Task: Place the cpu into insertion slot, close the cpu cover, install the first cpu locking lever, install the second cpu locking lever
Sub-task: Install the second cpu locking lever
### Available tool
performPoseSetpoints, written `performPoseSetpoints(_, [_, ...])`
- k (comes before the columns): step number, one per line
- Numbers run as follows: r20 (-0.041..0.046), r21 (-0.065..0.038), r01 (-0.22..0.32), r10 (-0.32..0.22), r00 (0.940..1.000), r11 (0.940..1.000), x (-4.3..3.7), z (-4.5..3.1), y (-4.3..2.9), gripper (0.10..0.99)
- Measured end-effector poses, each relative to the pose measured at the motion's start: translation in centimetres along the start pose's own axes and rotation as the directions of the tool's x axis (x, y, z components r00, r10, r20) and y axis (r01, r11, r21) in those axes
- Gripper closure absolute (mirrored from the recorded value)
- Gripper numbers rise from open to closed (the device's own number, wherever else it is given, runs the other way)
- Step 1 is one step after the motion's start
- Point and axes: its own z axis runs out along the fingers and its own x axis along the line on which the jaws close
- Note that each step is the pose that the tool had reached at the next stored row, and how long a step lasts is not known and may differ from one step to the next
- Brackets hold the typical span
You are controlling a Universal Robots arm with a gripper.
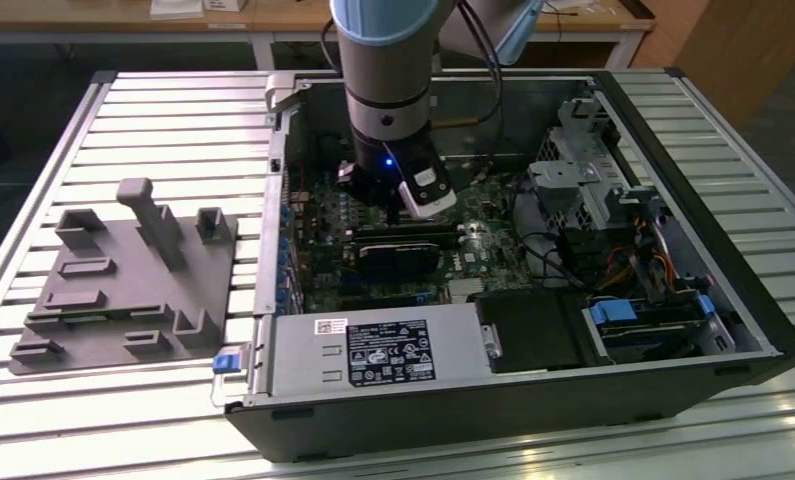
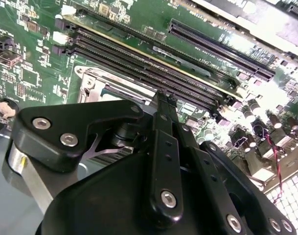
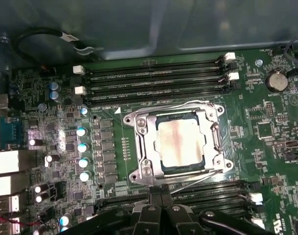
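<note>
Hanging over the middle of the open computer case (image 1: pixel 531 400), the arm has its gripper (image 1: pixel 411 208) low above the green motherboard (image 1: pixel 497 245) in the exterior view; the grey fixture plate (image 1: pixel 117 290) lies well apart on the slatted table (image 1: pixel 717 100), toward that view's left.

In the second wrist view the gripper (image 2: pixel 161 100) shows its fingers (image 2: pixel 163 147) drawn together into one narrow black blade with nothing held between them. Their tip sits just at the near edge of the silvery socket frame, beside the long memory slots (image 2: pixel 153 63).

In the first wrist view the cpu (image 3: pixel 180 143) already lies flat in the insertion slot (image 3: pixel 178 169), its pale metal face showing through the window of the cpu cover (image 3: pixel 144 132), which looks lowered around it. A thin locking lever (image 3: pixel 200 177) runs along the slot's edge nearest the gripper (image 3: pixel 161 208). So the socket lies straight ahead of the closed fingertips, lever crosswise to them, and I judge the lever work is in hand
</note>
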Motion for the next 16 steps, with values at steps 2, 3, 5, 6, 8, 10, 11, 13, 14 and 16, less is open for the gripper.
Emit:
performPoseSetpoints(2, [-0.0018,-0.012,0.0,0.0,1.0,0.9999,0.03,0.07,-0.2,0.98])
performPoseSetpoints(3, [-0.002,-0.015,0.0,0.0,1.0,0.9999,0.04,0.07,-0.3,0.98])
performPoseSetpoints(5, [-0.0023,-0.016,0.0,0.0,1.0,0.9999,0.05,0.07,-0.49,0.98])
performPoseSetpoints(6, [-0.0023,-0.016,0.0,0.0,1.0,0.9999,0.06,0.08,-0.55,0.98])
performPoseSetpoints(8, [-0.0028,-0.019,0.0,0.0,1.0,0.9998,0.07,0.1,-0.67,0.98])
performPoseSetpoints(10, [-0.0034,-0.024,0.0,0.0,1.0,0.9997,0.08,0.13,-0.79,0.98])
performPoseSetpoints(11, [-0.0038,-0.027,0.0,0.0,1.0,0.9996,0.08,0.13,-0.86,0.98])
performPoseSetpoints(13, [-0.0046,-0.033,0.0,0.0,1.0,0.9994,0.06,0.12,-1.03,0.98])
performPoseSetpoints(14, [-0.005,-0.036,0.0,0.0,1.0,0.9993,0.06,0.12,-1.12,0.98])
performPoseSetpoints(16, [-0.0063,-0.045,-0.001,0.0,1.0,0.999,0.09,0.16,-1.22,0.98])
